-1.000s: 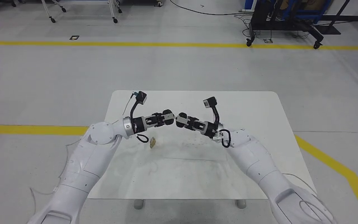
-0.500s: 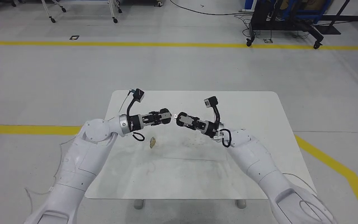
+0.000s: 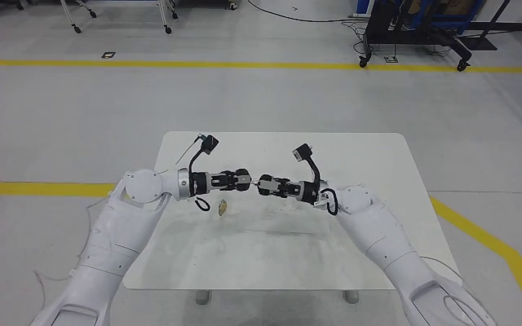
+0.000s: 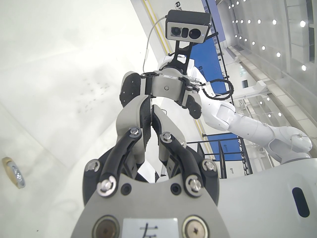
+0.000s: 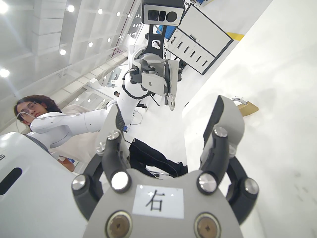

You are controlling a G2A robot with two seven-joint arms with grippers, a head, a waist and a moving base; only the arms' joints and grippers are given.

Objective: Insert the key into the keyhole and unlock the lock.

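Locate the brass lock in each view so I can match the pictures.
Top view: the lock lies on the table, nearer the robot than the left tool.
Left wrist view: the lock lies on the table, off beside the left tool.
Right wrist view: the lock lies on the table, apart from the left tool farther off.
Shared landmark: the left tool, shut on the key.

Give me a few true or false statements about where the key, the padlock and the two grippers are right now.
The left gripper holds the key. True.
The right gripper's jaws are shut. False: they stand open and empty.
The padlock lies on the table. True.
The key sits in the keyhole. False: it is held in the air, apart from the padlock.
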